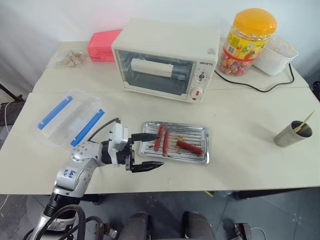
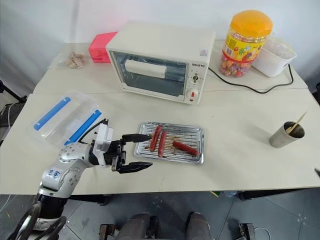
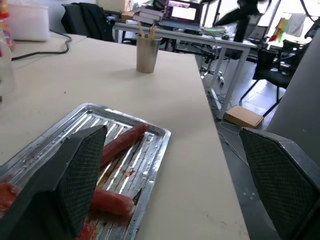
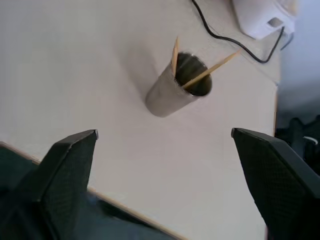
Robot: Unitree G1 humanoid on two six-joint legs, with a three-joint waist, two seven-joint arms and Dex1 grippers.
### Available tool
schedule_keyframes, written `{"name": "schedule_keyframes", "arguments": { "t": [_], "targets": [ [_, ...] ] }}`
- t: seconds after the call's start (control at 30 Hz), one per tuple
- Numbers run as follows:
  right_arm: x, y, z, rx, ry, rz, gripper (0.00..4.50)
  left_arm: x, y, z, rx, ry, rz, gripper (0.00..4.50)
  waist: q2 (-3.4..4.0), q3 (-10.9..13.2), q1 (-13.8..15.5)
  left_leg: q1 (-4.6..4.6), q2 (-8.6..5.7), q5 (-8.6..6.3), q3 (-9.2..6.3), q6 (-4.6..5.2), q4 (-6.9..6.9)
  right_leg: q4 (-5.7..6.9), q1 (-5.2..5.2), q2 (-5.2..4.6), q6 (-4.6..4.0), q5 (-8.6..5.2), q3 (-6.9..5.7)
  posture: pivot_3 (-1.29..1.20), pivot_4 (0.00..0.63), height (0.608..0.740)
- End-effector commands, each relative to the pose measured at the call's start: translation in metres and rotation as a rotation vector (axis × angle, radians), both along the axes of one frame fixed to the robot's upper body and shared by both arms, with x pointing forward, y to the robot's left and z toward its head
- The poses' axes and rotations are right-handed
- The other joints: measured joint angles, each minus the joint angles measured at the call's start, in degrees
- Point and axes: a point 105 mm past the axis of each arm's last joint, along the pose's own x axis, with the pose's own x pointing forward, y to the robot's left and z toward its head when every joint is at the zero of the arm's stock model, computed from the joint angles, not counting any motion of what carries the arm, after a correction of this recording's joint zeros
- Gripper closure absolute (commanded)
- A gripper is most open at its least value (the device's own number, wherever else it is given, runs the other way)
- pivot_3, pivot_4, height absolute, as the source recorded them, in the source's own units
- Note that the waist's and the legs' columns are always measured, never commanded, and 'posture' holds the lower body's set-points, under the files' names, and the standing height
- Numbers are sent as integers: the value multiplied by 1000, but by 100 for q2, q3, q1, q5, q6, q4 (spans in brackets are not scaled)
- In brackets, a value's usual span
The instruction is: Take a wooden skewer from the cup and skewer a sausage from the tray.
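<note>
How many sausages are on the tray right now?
3. Two slim orange-red sausages lie side by side at the left end of the tray; the deep-red sausage lies to their right, near the tray's front edge. None looks hidden.

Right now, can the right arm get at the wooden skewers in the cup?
Probably yes. The right gripper has its fingers wide open, aimed at the cup. Two skewers stick out of its rim, and only bare table lies between.
</note>
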Motion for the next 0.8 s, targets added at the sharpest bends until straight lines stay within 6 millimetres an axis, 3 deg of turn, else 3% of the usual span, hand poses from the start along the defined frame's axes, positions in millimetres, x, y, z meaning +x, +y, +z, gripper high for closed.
{"name": "schedule_keyframes", "arguments": {
  "t": [0.03, 0.27, 0.33, 0.47, 0.8],
  "targets": [
    [20, 19, 11, 18, 69, -36, 37, -3, -2, 1, -13, -15, 7, 0, -1, 0, 50, -8, 5, 0, -3, 0, 0, -1, -9, 3, -1, 0, -2, 0, 150, 740],
    [46, 21, -4, 14, 201, -138, 37, -3, -1, 2, -25, -14, 34, 0, -3, 1, 227, -79, -22, -11, -44, 6, 27, 24, -55, -2, -5, 0, -15, 0, 150, 740],
    [50, 16, -7, -1, 219, -169, 410, -3, 0, 3, -24, -16, 39, 0, -4, 1, 224, -80, -29, -14, -39, 14, 32, 21, -53, -7, -3, 1, -15, 0, 150, 740],
    [56, 10, -8, -42, 239, -183, 1600, -1, 4, 7, -31, -20, 71, 0, -4, 1, 207, -80, -26, -14, -37, 14, 33, 20, -53, -4, -2, 1, -19, 0, 150, 740],
    [73, -3, -14, -39, 238, -200, 1600, -5, 4, 8, -36, -22, 93, 0, -4, 1, 98, -72, -12, -10, -5, 8, 32, 24, -61, -2, 2, 3, -20, 0, 150, 740]
  ]
}}
